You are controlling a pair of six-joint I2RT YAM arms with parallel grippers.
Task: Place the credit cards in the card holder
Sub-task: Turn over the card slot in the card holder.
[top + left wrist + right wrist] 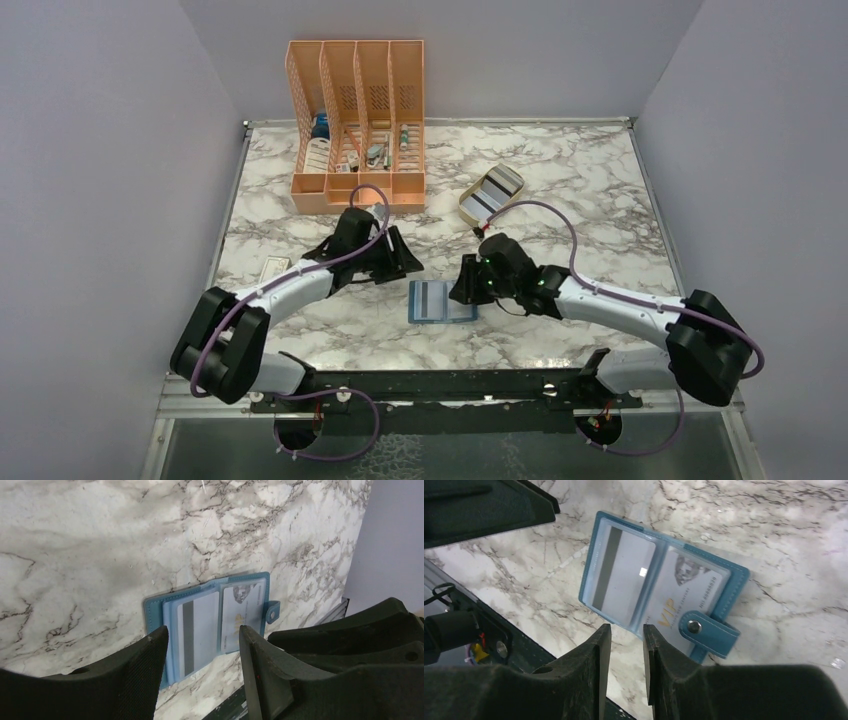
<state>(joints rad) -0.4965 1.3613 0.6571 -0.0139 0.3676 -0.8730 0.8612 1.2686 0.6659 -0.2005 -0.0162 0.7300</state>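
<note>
Left gripper [202,635]: mine, part open, empty, just far-left of the holder.
Card holder [442,302]: open flat, near centre; grey card [621,575] in the left sleeve, pale card [684,592] in the right.
Right gripper [627,630]: fingers nearly together, narrow gap, nothing in it, at the holder's right edge.
Loose cards [497,187]: in beige tray [466,207], toward the back, just right of centre.
Handling: probably light, stiff, slick; I'd pinch a raised short edge and pin the soft holder.

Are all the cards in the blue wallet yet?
Not yet. Done: a stripe card and a VIP card sit in the open card holder. In hand: nothing; left gripper and right gripper are empty. To do: striped cards in the beige tray.
</note>
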